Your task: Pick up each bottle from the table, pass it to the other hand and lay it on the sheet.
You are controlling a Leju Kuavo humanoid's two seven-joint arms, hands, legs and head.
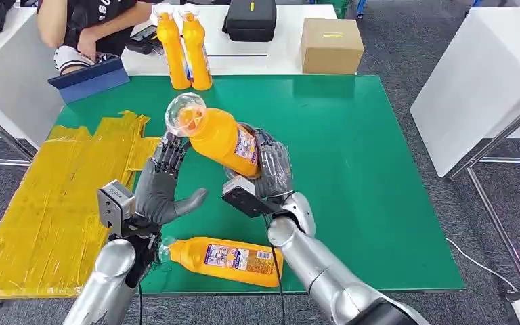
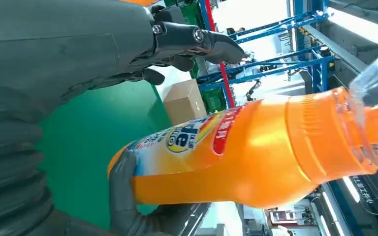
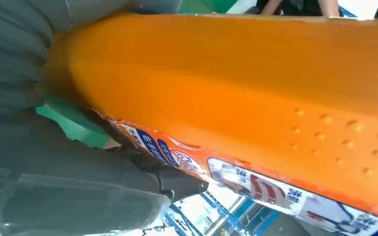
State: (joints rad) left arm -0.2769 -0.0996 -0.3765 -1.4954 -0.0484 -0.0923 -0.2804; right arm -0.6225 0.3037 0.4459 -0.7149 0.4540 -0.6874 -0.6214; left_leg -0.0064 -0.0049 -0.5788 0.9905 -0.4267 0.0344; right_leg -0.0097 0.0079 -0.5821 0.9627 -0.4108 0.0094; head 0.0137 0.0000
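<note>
Bottle [image 1: 221, 139] of orange liquid, clear cap tilted up to the left, is gripped around its lower body by the right hand [image 1: 271, 166] above the green mat [image 1: 352, 169]. The left hand [image 1: 162, 186] is spread wide beside it, holding nothing, fingertips up near the cap. A second bottle [image 1: 227, 259] lies on its side at the mat's near edge. Two more bottles [image 1: 185, 49] stand upright at the far edge. The yellow sheet [image 1: 54, 203] covers the bench's left side.
</note>
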